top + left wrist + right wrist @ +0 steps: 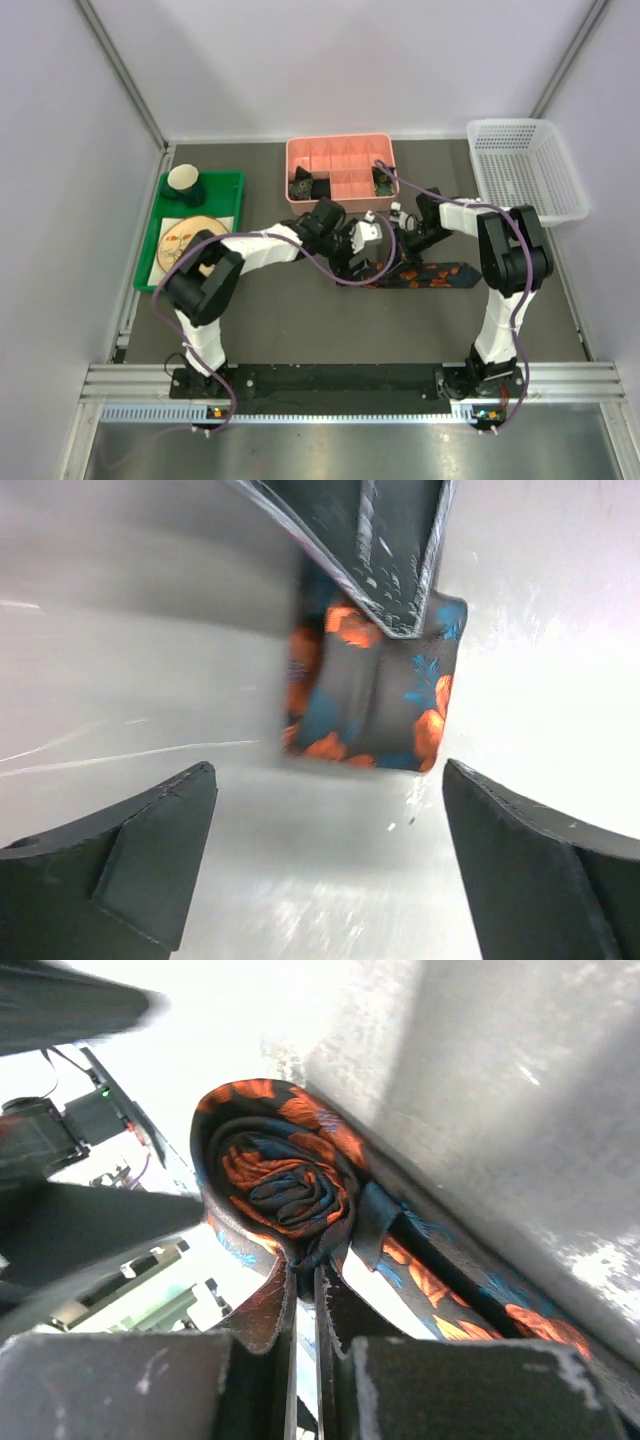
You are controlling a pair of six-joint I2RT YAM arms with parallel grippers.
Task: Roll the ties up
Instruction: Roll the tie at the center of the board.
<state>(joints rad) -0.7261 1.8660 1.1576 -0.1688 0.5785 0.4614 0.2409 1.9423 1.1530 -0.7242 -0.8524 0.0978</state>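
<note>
A black tie with red-orange blotches [440, 275] lies flat at mid-table, and its left end is wound into a roll [280, 1175]. My right gripper [308, 1270] is shut on the roll, pinching fabric at its lower edge, and shows from above at the tie's left end [400, 240]. In the left wrist view the same roll [375, 690] hangs just over the table, with the right gripper's fingers [390, 550] clamped on it from above. My left gripper [330, 810] stands wide open short of the roll, touching nothing. It sits just left of the right one [368, 255].
A pink compartment box [340, 148] at the back holds dark rolled ties [301, 186] [382, 180]. A green tray [232, 185] at the left carries a cup [184, 179] and a plate [185, 240]. A white basket [525, 170] stands at the back right.
</note>
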